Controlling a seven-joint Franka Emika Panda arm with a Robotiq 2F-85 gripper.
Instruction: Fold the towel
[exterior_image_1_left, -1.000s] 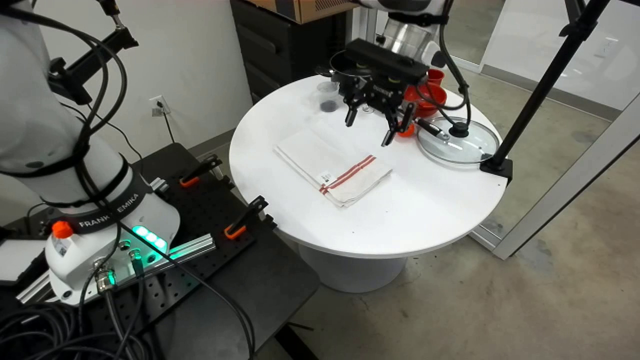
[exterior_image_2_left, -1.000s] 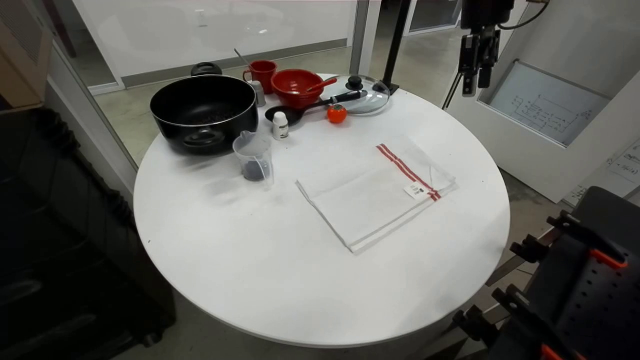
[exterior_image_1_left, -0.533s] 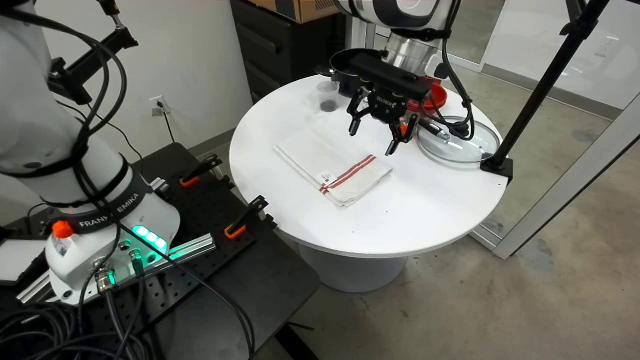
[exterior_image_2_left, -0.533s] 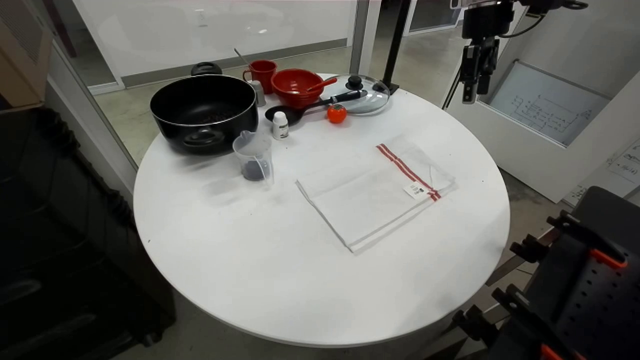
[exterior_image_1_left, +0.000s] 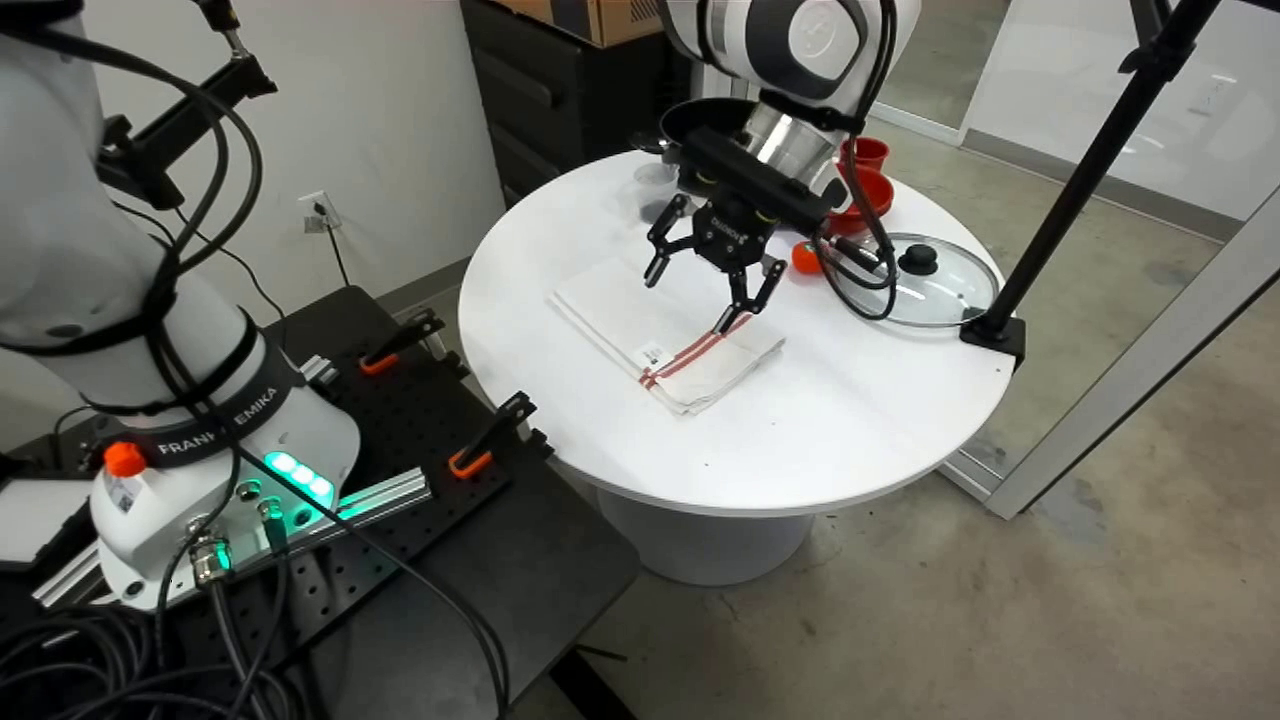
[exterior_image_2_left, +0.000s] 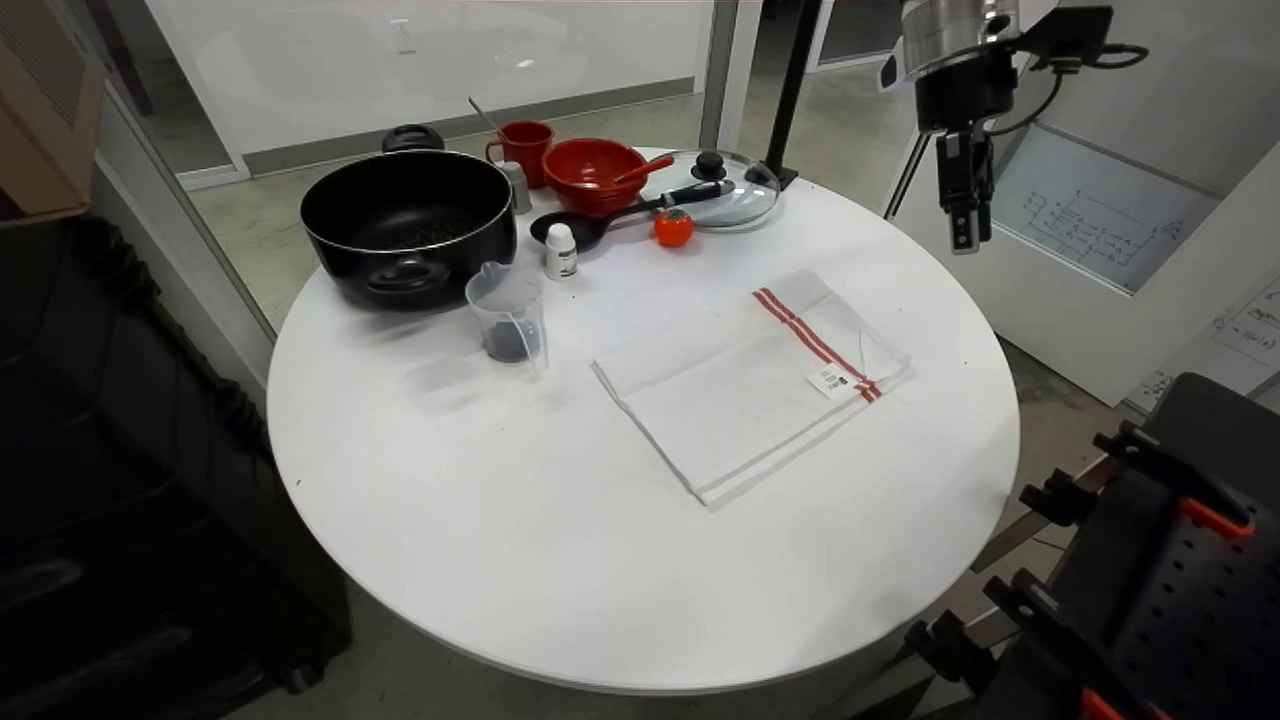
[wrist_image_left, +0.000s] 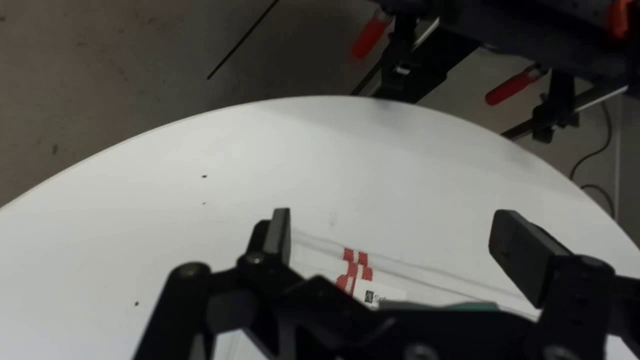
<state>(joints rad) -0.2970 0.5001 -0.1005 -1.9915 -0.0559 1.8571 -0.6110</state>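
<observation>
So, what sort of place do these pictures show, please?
Most likely a robotics lab or a similar workspace: a Franka Emika arm is set up on a perforated black board, and hand-drawn diagrams, as on a whiteboard, show in the background.

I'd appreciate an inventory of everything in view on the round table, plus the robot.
Towel: one, white and red, on table
Pot: one, black, on table
Measuring cup: one, clear, beside pot
Mug: one, red, near pot
Container: one, grey, beside mug
Bowl: one, red, beside mug
Utensil handles: two, red and grey, at bowl and mug
Spoon: one, black, beside bowl
Bottle: one, white, beside spoon
Tomato: one, red, near spoon
Lid: one, clear, beside bowl
Pole: one, black, at table edge
Arm: one, white, over table
Gripper: one, black, open above table
</observation>
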